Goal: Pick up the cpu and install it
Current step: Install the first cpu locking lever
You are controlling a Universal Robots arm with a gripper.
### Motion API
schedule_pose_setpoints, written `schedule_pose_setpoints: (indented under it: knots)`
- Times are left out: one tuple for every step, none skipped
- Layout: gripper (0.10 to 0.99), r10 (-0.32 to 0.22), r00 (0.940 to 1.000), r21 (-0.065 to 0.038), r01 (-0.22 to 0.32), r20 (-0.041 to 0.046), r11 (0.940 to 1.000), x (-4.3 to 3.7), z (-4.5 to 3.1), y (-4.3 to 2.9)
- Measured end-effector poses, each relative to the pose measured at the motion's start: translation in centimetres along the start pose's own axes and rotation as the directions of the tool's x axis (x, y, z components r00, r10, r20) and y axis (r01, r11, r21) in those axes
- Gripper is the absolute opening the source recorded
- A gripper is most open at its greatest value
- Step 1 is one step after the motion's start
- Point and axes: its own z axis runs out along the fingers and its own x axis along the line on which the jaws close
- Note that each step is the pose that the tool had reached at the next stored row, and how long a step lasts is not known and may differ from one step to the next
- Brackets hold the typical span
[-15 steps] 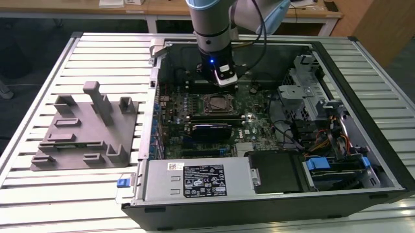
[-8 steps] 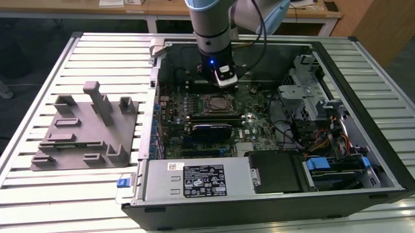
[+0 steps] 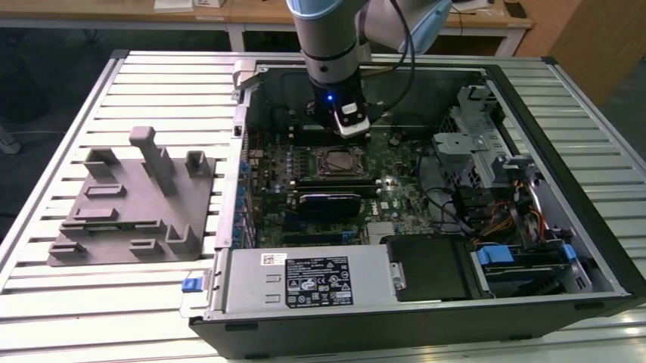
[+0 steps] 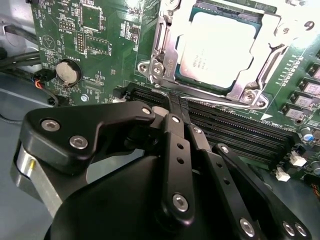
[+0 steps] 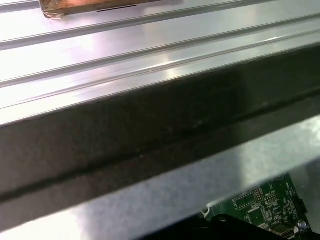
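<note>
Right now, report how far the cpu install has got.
Seemingly done: the cpu lies in its socket on the motherboard, metal frame around it. In hand: apparently nothing, the pincer hovers over the memory slots beside the socket. Whether the socket is latched cannot be told.

the exterior view looks down from above on the open computer case (image 3: 424, 189) and slotted table (image 3: 151, 83). the second wrist view sits close over the motherboard (image 4: 100, 40), past the gripper (image 4: 175, 130); the first wrist view faces the case wall (image 5: 150, 135) and table, both sharing motherboard.
</note>
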Motion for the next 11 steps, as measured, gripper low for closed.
schedule_pose_setpoints:
  knots:
    - [0.106, 0.000, 1.0000, 0.000, 0.000, 0.0009, 1.0000, 0.00, 0.01, -0.02]
    - [0.106, 0.000, 1.0000, 0.000, 0.000, 0.0017, 1.0000, 0.00, 0.03, -0.05]
    - [0.106, 0.000, 1.0000, -0.001, 0.000, 0.0025, 1.0000, -0.01, 0.06, -0.08]
    - [0.106, -0.001, 1.0000, -0.001, 0.001, 0.0033, 1.0000, -0.02, 0.08, -0.11]
    - [0.106, -0.001, 1.0000, -0.001, 0.001, 0.0040, 1.0000, -0.02, 0.10, -0.15]
    - [0.106, -0.001, 1.0000, -0.001, 0.001, 0.0046, 1.0000, -0.03, 0.13, -0.19]
    - [0.106, -0.001, 1.0000, -0.001, 0.001, 0.0051, 1.0000, -0.04, 0.15, -0.24]
    - [0.106, -0.001, 1.0000, -0.001, 0.001, 0.0056, 1.0000, -0.05, 0.17, -0.28]
    - [0.106, -0.001, 1.0000, -0.002, 0.001, 0.0060, 1.0000, -0.06, 0.20, -0.32]
    - [0.106, -0.001, 1.0000, -0.002, 0.001, 0.0064, 1.0000, -0.08, 0.22, -0.37]
    - [0.106, -0.001, 1.0000, -0.002, 0.001, 0.0065, 1.0000, -0.10, 0.25, -0.42]
